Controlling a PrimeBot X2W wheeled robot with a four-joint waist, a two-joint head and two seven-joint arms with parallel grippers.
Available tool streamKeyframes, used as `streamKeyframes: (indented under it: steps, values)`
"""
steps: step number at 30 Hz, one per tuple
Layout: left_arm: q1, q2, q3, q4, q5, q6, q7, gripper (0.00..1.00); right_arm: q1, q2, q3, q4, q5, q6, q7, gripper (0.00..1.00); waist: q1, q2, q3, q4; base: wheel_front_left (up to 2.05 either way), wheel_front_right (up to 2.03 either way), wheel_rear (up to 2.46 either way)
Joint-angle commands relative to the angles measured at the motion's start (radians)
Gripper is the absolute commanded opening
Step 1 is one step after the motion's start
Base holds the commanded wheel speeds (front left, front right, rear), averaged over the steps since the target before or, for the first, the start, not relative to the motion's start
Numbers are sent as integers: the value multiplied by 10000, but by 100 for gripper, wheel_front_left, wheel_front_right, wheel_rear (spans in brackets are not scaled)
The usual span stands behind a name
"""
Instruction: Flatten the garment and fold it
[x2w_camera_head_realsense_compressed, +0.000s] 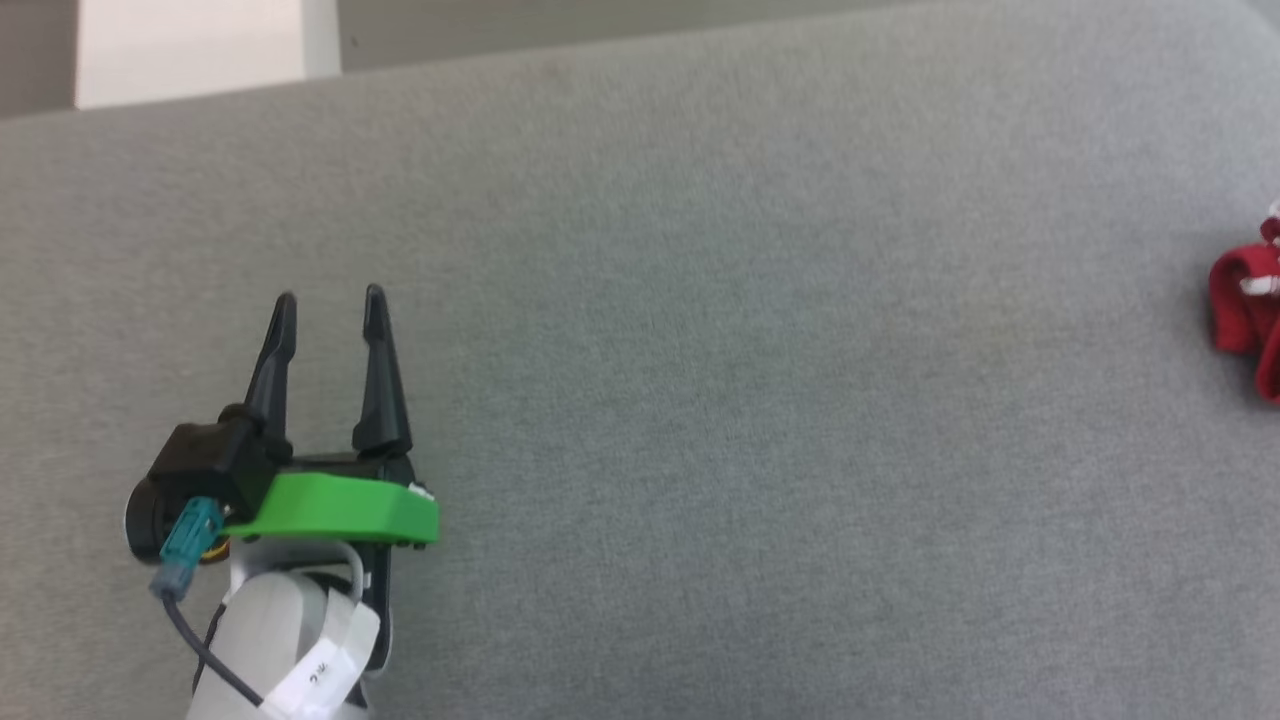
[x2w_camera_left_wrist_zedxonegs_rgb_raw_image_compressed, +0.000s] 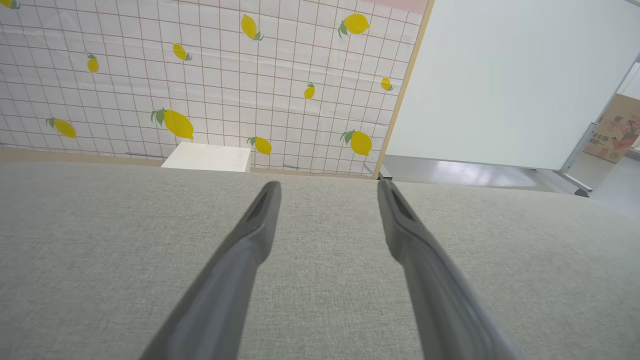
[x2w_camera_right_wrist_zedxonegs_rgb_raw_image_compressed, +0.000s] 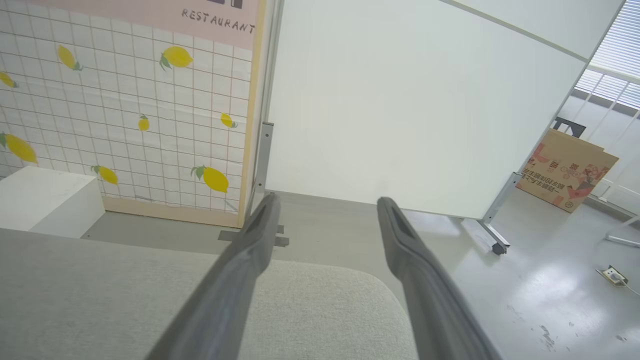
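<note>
Your left gripper (x2w_camera_head_realsense_compressed: 330, 297) is at the near left of the cushion (x2w_camera_head_realsense_compressed: 700, 400). The garment (x2w_camera_head_realsense_compressed: 1245, 310) lies on the same cushion far to the right (cut off by the head view's edge), well apart from that gripper. Your right gripper (x2w_camera_right_wrist_zedxonegs_rgb_raw_image_compressed: 328, 202) is near the cushion's far right corner. Behind the far edge stand a block (x2w_camera_left_wrist_zedxonegs_rgb_raw_image_compressed: 207, 157), a wall panel (x2w_camera_left_wrist_zedxonegs_rgb_raw_image_compressed: 200, 75) and, to its right, a partition (x2w_camera_left_wrist_zedxonegs_rgb_raw_image_compressed: 500, 75).

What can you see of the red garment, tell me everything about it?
The garment is a small bunch of red, soft-looking fabric with bits of white trim, crumpled into folds rather than spread flat. It lies at the far right edge of the head view, cut off by the frame, so its full shape and any lettering cannot be told. It rests on the grey fabric surface; nothing else touches the part that shows.
</note>
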Motion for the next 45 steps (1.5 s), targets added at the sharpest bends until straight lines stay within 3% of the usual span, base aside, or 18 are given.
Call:
streamKeyframes:
  steps: [1,10,16,23,30,45]
  values:
    - [173,-26,102,36,-59,73,-78,100,340,411,34,-277,-175,-19,-239,100,0,0,-1193,495,0,0,0]
    - [872,-33,569,122,-256,229,-169,100,2802,3495,-684,-2415,-1080,-19,-1896,100,0,0,-2273,1280,0,0,0]
    - [1143,131,540,425,18,368,-177,100,4800,4724,-1096,-3047,-1358,-19,-2277,100,0,0,-2796,1660,0,0,0]
    - [1286,227,224,902,415,527,-76,100,6298,4986,-1413,-2787,-1520,-19,-2376,100,0,0,-3116,1942,0,0,0]
    - [1486,109,-98,1605,308,409,52,100,7421,4997,-806,-2185,-1606,-19,-2192,100,0,0,-3366,2159,0,0,0]
    - [1379,126,-470,2254,186,156,107,100,7602,4999,-646,-1985,-1671,-19,-2046,100,0,0,-3262,2084,0,0,0]
